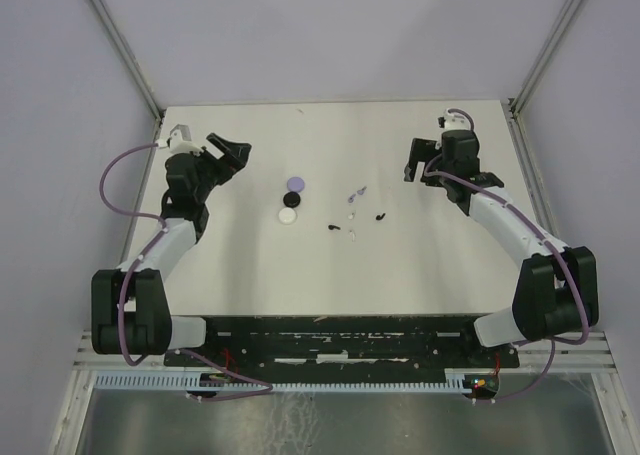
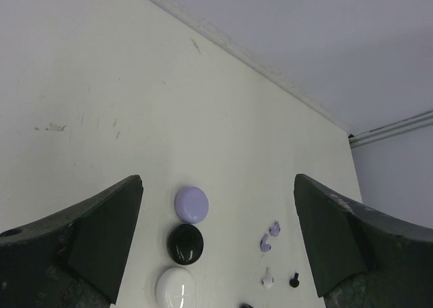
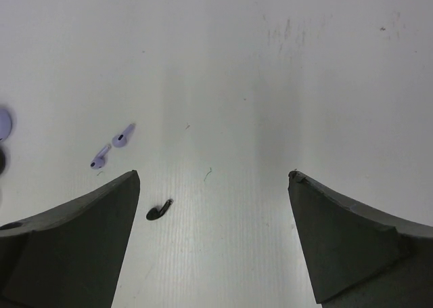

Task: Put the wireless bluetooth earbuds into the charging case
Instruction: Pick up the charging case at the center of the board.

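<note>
Several tiny earbuds (image 1: 380,215): black, white, lilac.

no readable text, labels or signs

In the left wrist view the white puck (image 2: 176,289), two below the lilac puck (image 2: 191,204), runs off the bottom edge. The right wrist view crops the lilac puck itself. From above, earbuds (image 1: 380,215) beside it are mere specks.

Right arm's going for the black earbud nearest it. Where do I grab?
Probably take the black earbud at its fatter bulb end, right gripper coming straight down, closing across the narrow width. It lies flat on the table, thin stem slanting off, leaving only sides to pinch.
</note>
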`<state>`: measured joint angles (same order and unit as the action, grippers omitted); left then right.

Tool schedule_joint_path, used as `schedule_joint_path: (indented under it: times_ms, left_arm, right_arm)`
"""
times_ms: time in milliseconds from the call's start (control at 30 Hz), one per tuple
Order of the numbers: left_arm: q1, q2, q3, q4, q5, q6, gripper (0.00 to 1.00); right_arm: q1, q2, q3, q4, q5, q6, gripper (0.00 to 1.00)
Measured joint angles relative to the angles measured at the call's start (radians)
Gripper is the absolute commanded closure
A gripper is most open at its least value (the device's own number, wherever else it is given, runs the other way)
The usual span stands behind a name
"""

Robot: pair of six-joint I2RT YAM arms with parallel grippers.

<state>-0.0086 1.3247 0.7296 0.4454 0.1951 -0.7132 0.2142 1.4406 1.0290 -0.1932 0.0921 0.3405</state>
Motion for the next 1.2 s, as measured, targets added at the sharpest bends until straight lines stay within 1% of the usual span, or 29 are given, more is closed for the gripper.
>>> schedule_joint_path:
  times_ms: [100, 167, 333, 433, 533, 633, 767, 900, 1100, 1200]
  left_arm:
    - [-0.025, 0.016, 0.03, -0.063, -0.019, 0.023, 0.05]
    - [-0.069, 0.032, 0.072, -0.124, -0.057, 0.055, 0.07]
    - [-0.216, 0.12, 0.227, -0.246, -0.133, 0.144, 0.08]
    - [-0.261, 0.178, 0.288, -0.299, -0.164, 0.173, 0.06]
    - [-0.282, 0.216, 0.305, -0.347, -0.196, 0.186, 0.02]
    - [-0.291, 0.224, 0.305, -0.396, -0.224, 0.187, 0.0]
    - [-0.292, 0.212, 0.304, -0.442, -0.286, 0.187, 0.01]
    - [-0.282, 0.136, 0.267, -0.467, -0.327, 0.185, 0.01]
    - [-0.232, 0.053, 0.242, -0.48, -0.333, 0.179, 0.01]
    - [-0.196, 0.024, 0.2, -0.483, -0.335, 0.16, 0.01]
  right_arm:
    - [0.012, 0.013, 0.023, -0.007, -0.036, 0.0, 0.01]
    - [0.035, 0.027, 0.042, -0.014, -0.041, -0.006, 0.01]
    - [0.106, 0.064, 0.1, -0.064, -0.03, -0.035, 0.01]
    - [0.13, 0.079, 0.127, -0.097, -0.021, -0.048, 0.01]
    - [0.156, 0.131, 0.202, -0.148, -0.013, -0.059, 0.01]
    - [0.199, 0.222, 0.313, -0.182, -0.005, -0.064, 0.0]
    - [0.281, 0.357, 0.464, -0.214, -0.006, -0.069, 0.0]
    - [0.358, 0.507, 0.636, -0.248, -0.006, -0.077, 0.01]
    - [0.441, 0.675, 0.843, -0.304, -0.004, -0.087, 0.02]
    - [0.466, 0.737, 0.919, -0.32, -0.001, -0.095, 0.03]
